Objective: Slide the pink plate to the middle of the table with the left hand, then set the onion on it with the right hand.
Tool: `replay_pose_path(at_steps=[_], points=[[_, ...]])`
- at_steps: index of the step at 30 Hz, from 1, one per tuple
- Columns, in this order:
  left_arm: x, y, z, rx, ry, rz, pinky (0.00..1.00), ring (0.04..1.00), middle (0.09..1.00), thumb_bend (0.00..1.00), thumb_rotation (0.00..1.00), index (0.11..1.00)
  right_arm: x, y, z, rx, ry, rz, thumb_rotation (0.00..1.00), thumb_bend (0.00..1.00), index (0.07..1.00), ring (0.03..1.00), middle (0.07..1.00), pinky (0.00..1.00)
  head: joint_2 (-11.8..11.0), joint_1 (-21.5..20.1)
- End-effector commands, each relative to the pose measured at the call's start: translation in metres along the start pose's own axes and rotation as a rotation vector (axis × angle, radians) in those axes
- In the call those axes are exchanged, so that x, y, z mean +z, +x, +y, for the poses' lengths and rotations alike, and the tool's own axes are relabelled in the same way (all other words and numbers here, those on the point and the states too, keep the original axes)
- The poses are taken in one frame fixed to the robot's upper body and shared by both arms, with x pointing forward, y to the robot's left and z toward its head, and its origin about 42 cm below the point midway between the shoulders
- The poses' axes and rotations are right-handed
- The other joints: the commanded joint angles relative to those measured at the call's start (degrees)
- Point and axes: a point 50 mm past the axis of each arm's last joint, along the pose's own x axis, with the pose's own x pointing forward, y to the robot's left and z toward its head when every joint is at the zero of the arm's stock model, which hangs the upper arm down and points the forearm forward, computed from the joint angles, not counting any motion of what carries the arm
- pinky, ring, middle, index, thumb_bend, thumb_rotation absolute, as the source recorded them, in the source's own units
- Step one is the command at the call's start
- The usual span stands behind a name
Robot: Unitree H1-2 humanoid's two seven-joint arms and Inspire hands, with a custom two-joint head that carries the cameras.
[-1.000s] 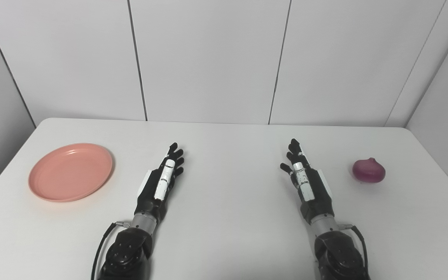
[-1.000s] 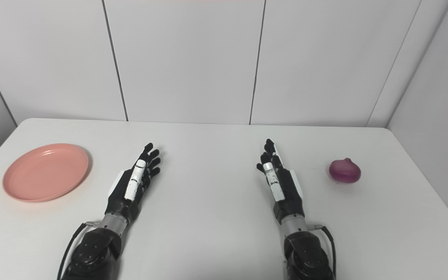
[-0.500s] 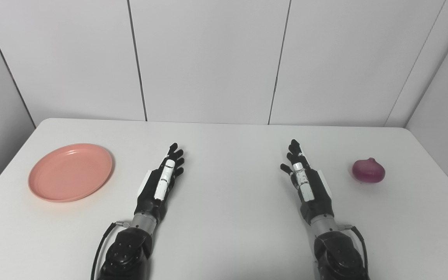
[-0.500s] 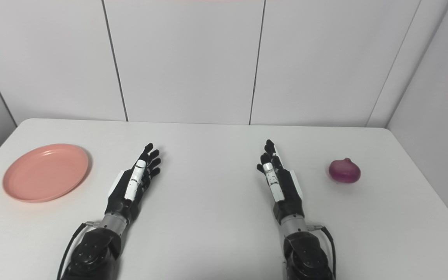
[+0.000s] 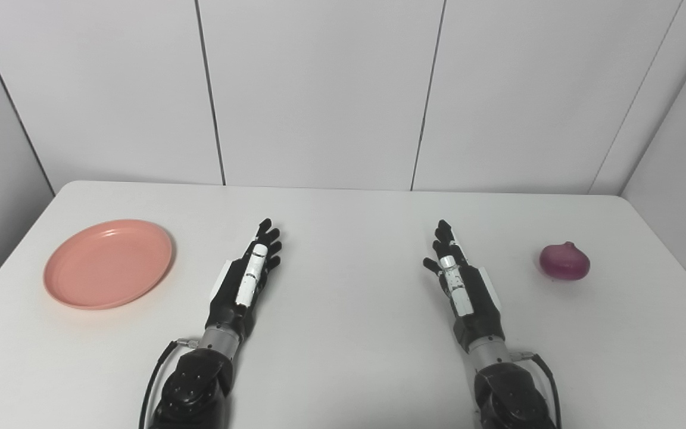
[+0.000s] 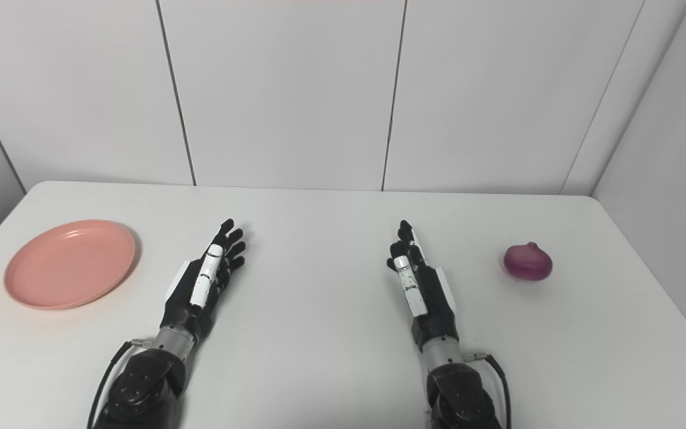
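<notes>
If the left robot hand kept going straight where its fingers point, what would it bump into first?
Probably nothing on the table. The left robot hand points up and slightly right, away from the pink plate; beyond is only the wall.

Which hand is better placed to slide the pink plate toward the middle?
Left. The left hand lies open nearest the pink plate; the right hand sits across the table, near the onion.
</notes>
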Motion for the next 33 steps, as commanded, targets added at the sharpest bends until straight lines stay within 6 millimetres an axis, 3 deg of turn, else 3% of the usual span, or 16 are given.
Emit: replay_pose_path(at_steps=[1, 8, 16, 33], points=[[0.014, 0.009, 0.003, -0.006, 0.005, -0.071, 0.96, 0.968, 0.978, 0.55, 1.00, 0.977, 0.009, -0.001, 0.005, -0.008, 0.015, -0.026, 0.90, 0.65, 1.000, 1.000, 1.000, 1.00, -0.5, 0.0], [0.015, 0.000, 0.005, -0.013, 0.007, -0.075, 0.96, 0.971, 0.982, 0.56, 1.00, 0.979, 0.017, -0.014, 0.010, -0.003, 0.041, -0.031, 0.89, 0.67, 1.000, 1.000, 1.000, 1.00, -1.4, 0.1], [0.011, -0.024, 0.004, -0.007, 0.003, -0.060, 0.96, 0.960, 0.971, 0.52, 1.00, 0.971, 0.014, -0.020, 0.011, -0.025, 0.034, -0.023, 0.89, 0.69, 1.000, 1.000, 1.000, 1.00, -1.5, -0.8], [0.005, -0.027, 0.007, -0.016, 0.021, -0.047, 0.95, 0.962, 0.974, 0.53, 1.00, 0.974, 0.011, -0.030, 0.006, -0.033, 0.029, -0.008, 0.86, 0.68, 1.000, 1.000, 1.000, 1.00, -1.3, -1.8]])
